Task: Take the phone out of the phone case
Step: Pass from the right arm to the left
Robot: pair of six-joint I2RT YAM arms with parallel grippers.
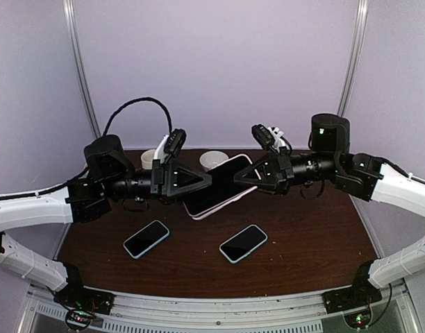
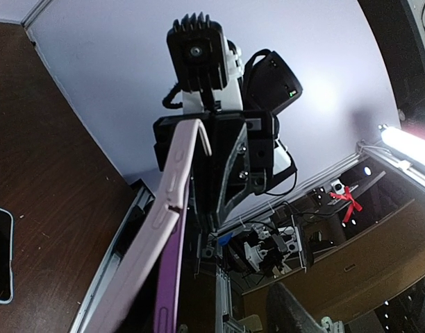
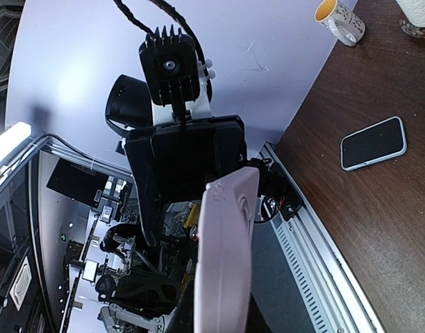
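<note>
1. Pale lilac walls close in a dark brown bench. Both arms meet above its middle.
2. Right end effector: jaws shut. In its wrist view the pale pink phone case rises straight out from them, so it reads as pinched on the case's upper-right end.
3. Left end effector: tip sits at the case's left long edge. Its fingers are part open and not gripping the case.
4. Phone: seated in the case, screen up and held clear of the bench between the two tips. Its long axis runs from near-left to far-right.
5. The left wrist view shows the case edge-on. A purple band beside the pink rim may be the phone's side starting to show.
6. Judgement: the left arm is the nearer one for pushing or peeling along that long edge while the right anchors the case.
7. Room: two spare phones lie below on the near side, and two mugs stand just behind. The right half of the bench offers the freest set-down spot.
</note>
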